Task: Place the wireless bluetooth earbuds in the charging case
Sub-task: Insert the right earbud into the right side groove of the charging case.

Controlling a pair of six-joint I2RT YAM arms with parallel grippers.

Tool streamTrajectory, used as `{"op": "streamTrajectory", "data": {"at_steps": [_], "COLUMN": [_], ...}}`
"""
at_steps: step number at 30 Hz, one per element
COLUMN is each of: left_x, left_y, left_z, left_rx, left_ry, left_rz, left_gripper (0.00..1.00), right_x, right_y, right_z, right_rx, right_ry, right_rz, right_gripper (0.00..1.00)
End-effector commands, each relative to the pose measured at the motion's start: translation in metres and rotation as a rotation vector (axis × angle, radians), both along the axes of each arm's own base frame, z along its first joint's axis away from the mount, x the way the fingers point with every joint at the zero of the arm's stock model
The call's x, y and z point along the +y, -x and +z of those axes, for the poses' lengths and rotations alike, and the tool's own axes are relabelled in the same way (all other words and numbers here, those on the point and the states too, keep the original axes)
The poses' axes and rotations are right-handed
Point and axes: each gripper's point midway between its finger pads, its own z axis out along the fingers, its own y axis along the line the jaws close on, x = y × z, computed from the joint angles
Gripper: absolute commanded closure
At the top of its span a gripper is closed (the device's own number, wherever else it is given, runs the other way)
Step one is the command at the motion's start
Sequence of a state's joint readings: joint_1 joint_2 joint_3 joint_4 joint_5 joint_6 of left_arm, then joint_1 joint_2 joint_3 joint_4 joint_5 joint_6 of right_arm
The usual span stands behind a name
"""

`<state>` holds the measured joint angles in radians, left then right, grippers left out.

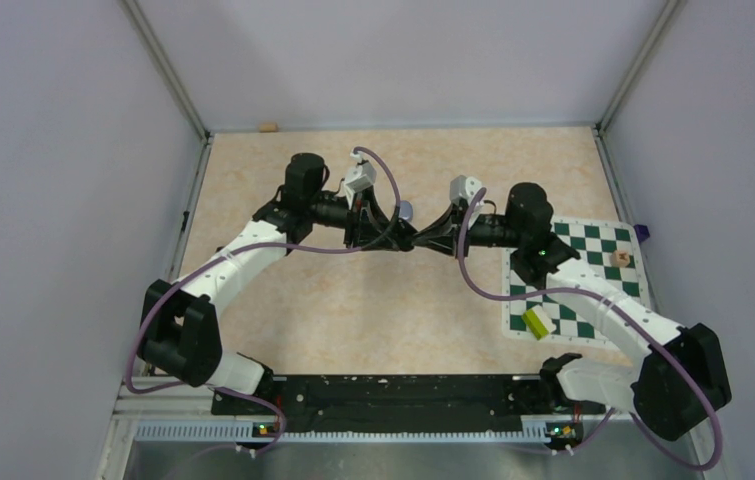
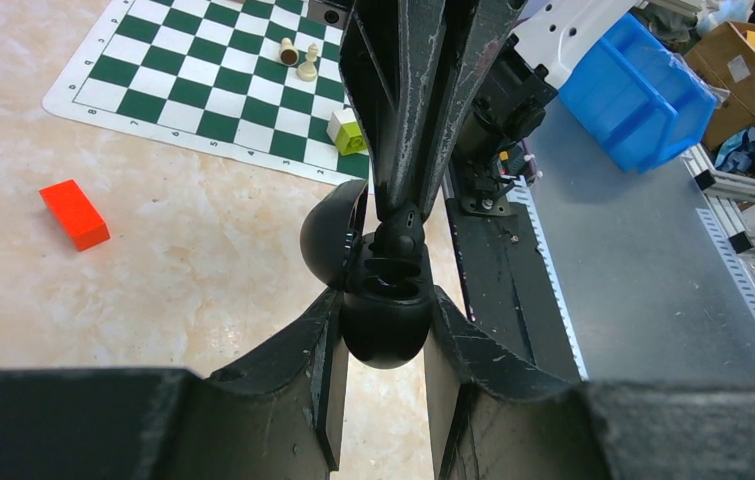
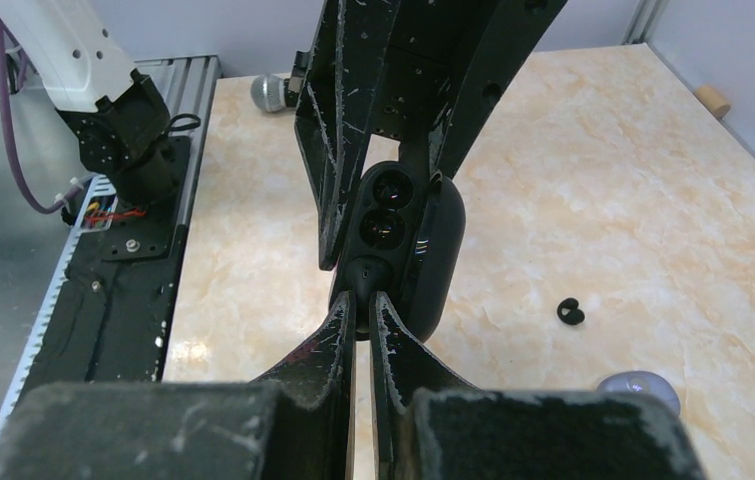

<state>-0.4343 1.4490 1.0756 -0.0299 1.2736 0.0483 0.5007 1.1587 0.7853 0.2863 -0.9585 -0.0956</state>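
The left claw point(image 2: 383, 305) is clamping the open case point(image 2: 385, 338) between its fingers. The right claw point(image 3: 361, 300), nearly closed, is touching a black bud point(image 2: 400, 236) at the case's rim. A second bud point(image 3: 571, 312) is lying on the table point(image 3: 573, 150), well apart from both claws.

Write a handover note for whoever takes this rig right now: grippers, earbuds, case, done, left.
Grippers: left gripper shut on the open black charging case, raised; right gripper shut, its tips against a black earbud at the case mouth.
Elsewhere: second black earbud loose on the table. A lilac rounded thing sits nearby, cut off by the frame.
Done: case opened and held, one bud picked.
Left: seat that bud, both sockets look empty; fetch the loose one.
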Motion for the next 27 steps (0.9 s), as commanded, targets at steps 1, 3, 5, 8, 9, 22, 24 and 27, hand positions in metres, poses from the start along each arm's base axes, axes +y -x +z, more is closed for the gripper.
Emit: {"op": "streamTrajectory", "data": {"at_steps": [1,3,5,8,9,22,24,27], "left_x": [-0.002,-0.002,-0.002,-0.002,-0.002,-0.002,-0.002,-0.002], "left_y": [0.002,0.002,0.002,0.003,0.003,0.003,0.003,0.002], "left_z": [0.031,0.032,0.032,0.032,0.032,0.031,0.032,0.031], "left_rx": [-0.115,-0.117,-0.118,-0.116,-0.115,-0.116,-0.117,-0.117], "left_ry": [0.058,0.058,0.06,0.059,0.059,0.059,0.059,0.059], "left_rz": [-0.026,-0.025,-0.027,-0.028,-0.028,-0.03,-0.032,-0.032], "left_gripper": [1.0,1.0,1.0,1.0,1.0,1.0,1.0,1.0], "right_x": [0.008,0.008,0.008,0.008,0.008,0.0,-0.002,-0.007], "right_y": [0.003,0.003,0.003,0.005,0.006,0.017,0.019,0.021], "right_z": [0.007,0.008,0.008,0.01,0.011,0.042,0.048,0.057], "right_rx": [-0.032,-0.039,-0.037,-0.038,-0.04,-0.096,-0.105,-0.117], "right_ry": [-0.005,-0.007,-0.008,-0.013,-0.016,-0.051,-0.058,-0.069], "right_rz": [0.025,0.018,0.02,0.029,0.032,0.035,0.039,0.034], "right_gripper": [0.97,0.97,0.97,0.92,0.89,0.76,0.76,0.74]}}
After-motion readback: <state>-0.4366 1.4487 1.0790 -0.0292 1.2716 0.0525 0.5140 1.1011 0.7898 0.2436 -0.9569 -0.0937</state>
